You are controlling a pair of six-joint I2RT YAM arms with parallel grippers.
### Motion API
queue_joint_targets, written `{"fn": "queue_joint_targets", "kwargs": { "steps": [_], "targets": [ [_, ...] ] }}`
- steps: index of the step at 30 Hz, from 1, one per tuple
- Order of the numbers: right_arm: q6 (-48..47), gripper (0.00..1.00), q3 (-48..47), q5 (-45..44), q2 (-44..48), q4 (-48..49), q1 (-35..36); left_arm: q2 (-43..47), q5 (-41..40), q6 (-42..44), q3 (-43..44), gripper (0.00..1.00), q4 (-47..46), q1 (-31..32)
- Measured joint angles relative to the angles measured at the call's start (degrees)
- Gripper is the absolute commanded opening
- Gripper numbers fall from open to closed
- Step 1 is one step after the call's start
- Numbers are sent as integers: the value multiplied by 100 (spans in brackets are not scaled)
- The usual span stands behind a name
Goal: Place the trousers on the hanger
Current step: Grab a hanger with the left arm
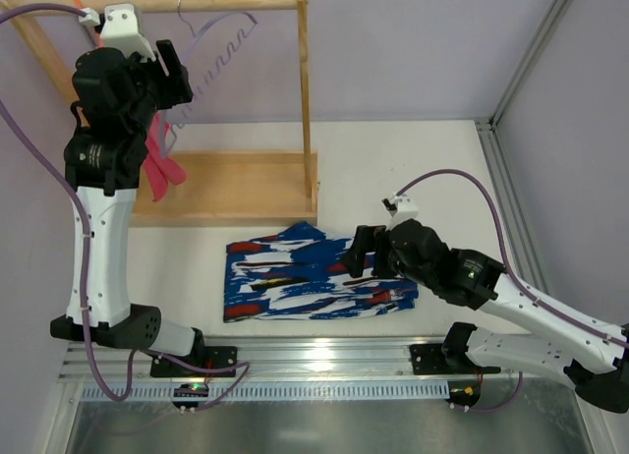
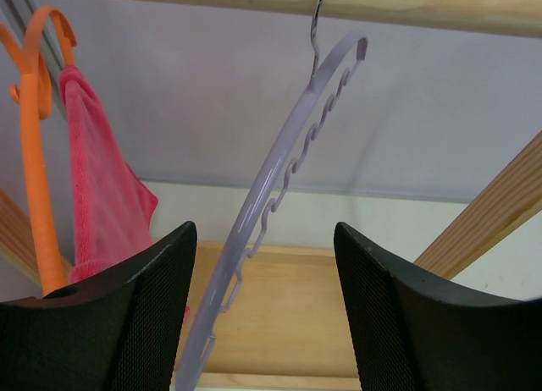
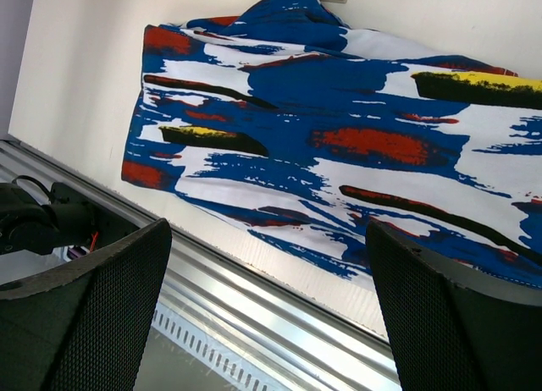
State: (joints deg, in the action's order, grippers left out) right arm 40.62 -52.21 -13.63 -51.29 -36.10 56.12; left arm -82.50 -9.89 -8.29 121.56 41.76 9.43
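- Top external view: the trousers (image 1: 314, 277) lie folded flat on the white table (image 1: 413, 159), near its front edge and just in front of the wooden rack (image 1: 306, 100).
- One blue corner of the cloth reaches the base board of the rack; whether it touches I cannot tell.
- Up on the rack's round rail, the hanger (image 2: 254, 206) hangs by its metal hook, tilted, with its notched arm running down and to the left in the left wrist view.
- Raised high at the rack, the left gripper (image 2: 264, 230) has its jaws apart, and the hanger's arm passes down between them.
- That arm runs closer to the finger on the left of the wrist picture; contact there is not clear to me, and the other finger is well apart from it.
- Beside it, on the left, an orange hanger (image 2: 34, 154) carries a pink cloth (image 2: 102, 171).
- Well above the table, the right gripper (image 1: 356, 255) sits at the right end of the trousers, jaws spread wide and holding nothing.
- From the right wrist view, the printed cloth fills the space beyond the two open fingers, lying flat.
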Motion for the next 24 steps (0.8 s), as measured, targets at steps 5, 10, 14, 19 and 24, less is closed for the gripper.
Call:
{"fn": "queue_joint_targets", "kwargs": {
  "steps": [5,10,14,19,24],
  "targets": [
    [0,98,15,-2,81,-2,0,-17,26,0,-308,64,46,-74],
    [-2,98,15,0,79,-2,0,20,210,-7,-892,55,-42,-83],
    [0,98,15,4,79,-2,0,17,330,-39,-1150,37,-35,-83],
    [0,98,15,4,85,-2,0,37,393,-44,-1156,14,-83,-83],
    [2,98,15,2,173,-4,0,120,417,-79,-1154,2,-164,-83]
  ]
}}
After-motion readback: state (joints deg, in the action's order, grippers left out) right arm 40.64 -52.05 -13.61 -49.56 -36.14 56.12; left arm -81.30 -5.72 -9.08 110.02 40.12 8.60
